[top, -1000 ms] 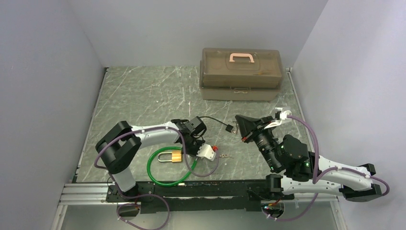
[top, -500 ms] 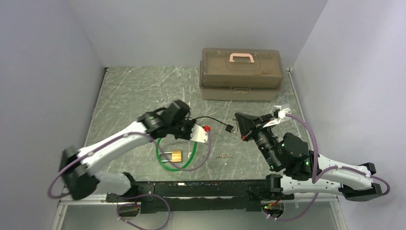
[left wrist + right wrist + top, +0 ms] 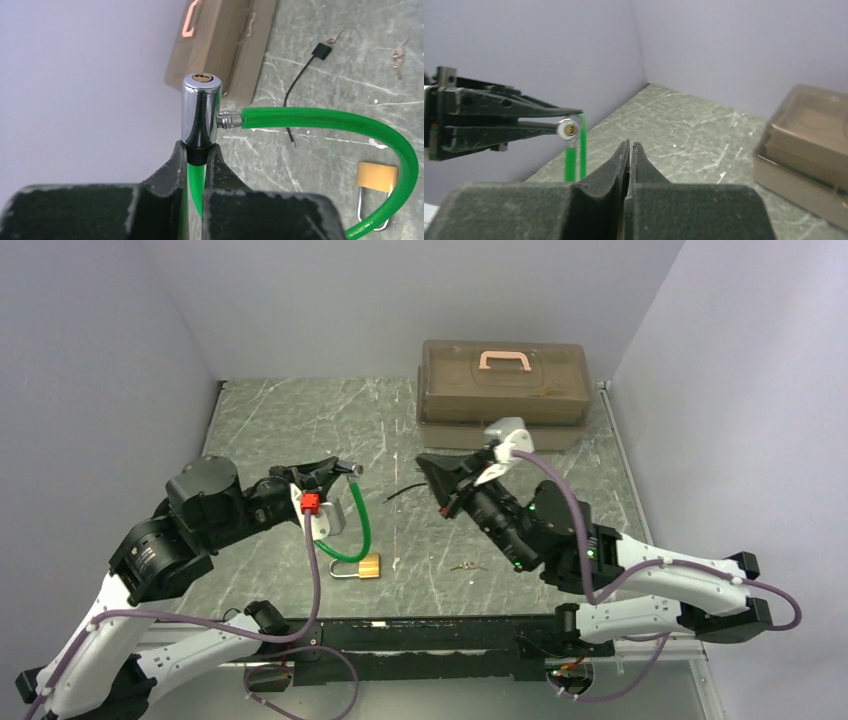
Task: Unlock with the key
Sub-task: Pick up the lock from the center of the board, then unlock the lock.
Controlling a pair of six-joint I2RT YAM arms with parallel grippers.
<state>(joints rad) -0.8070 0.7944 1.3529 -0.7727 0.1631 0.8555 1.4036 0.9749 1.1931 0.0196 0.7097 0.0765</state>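
1. Left gripper (image 3: 200, 150): the jaws are clamped on the dark lower end of the chrome lock cylinder (image 3: 201, 112) and hold it raised above the table (image 3: 280, 430). The green cable (image 3: 325, 120) leaves the cylinder's side and hangs in a loop in the air, apart from the brass padlock (image 3: 368, 566), which lies flat.
2. Keyway (image 3: 202, 77): it shows in the free end face of the cylinder. In the right wrist view that face is turned toward my right arm. Nothing is in it.
3. Right gripper (image 3: 630, 146): the jaws are together. It hangs in the air opposite the cylinder and apart from it. I see nothing held between the jaws.
4. The key (image 3: 463, 566): it lies in its small bunch flat on the table, to the right of the padlock and well below the right gripper. Neither gripper touches it.
5. Step in hand, by my judgement: the lock is presented, and the key is not yet fetched.
6. Next move, by my judgement:
   - The right jaws must part, descend to the bunch and pinch one key by its head with the blade left projecting.
   - The key is thin and lies flat, so the pinch must be low and exact.
   - The blade then has to be lined up with the keyway while the left arm holds the cylinder steady.
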